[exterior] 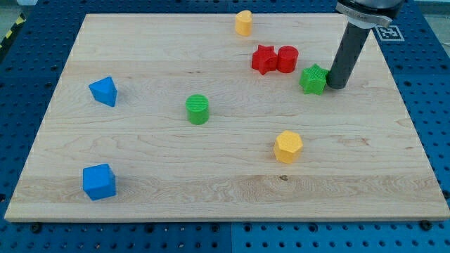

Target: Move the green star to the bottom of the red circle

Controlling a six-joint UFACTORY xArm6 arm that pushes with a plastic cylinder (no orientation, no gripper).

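Note:
The green star [313,79] lies at the view's upper right of the wooden board [211,183]. The red circle [287,59] is just up and to the left of it, touching a red star [264,59] on its left. My tip [336,86] stands against the green star's right side. The dark rod rises from it towards the view's top right.
A green cylinder [198,109] sits near the middle. A yellow hexagon [288,146] lies below the star. A yellow block [243,22] is at the top edge. A blue triangle [104,91] and a blue cube [98,182] are at the left.

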